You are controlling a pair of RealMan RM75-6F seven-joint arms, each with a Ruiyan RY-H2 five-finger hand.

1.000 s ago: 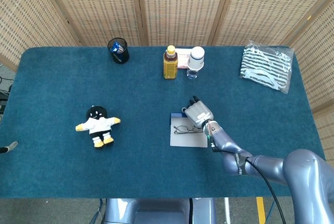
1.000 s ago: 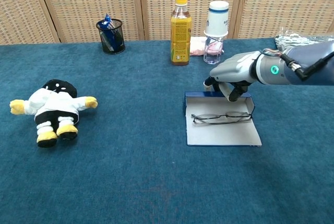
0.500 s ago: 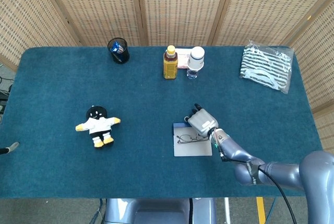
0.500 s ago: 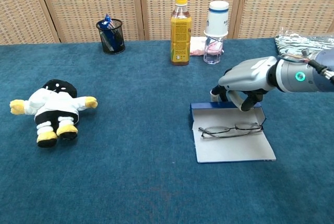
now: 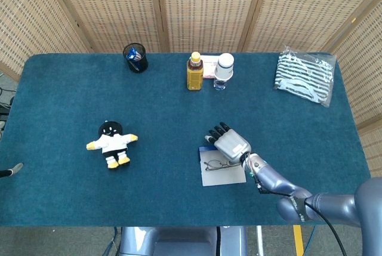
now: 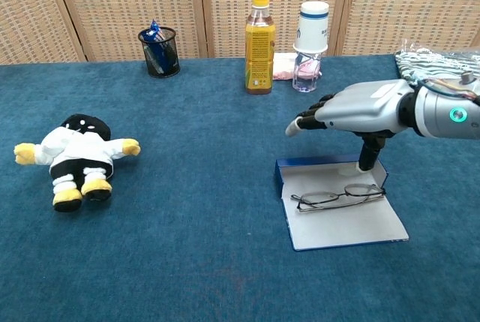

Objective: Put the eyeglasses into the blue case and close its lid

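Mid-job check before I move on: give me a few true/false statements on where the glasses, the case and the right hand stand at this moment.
1. The eyeglasses lie on the pale inner face of the open blue case. True.
2. The lid of the case is closed. False: the case lies open, with the glasses in plain sight.
3. The right hand hangs over the rear of the case with its fingers stretched out. True.
4. The right hand holds the eyeglasses. False: the glasses lie on the case, and the hand holds nothing.
5. The plush doll lies inside the case. False: it lies on the table, far to the left of the case.
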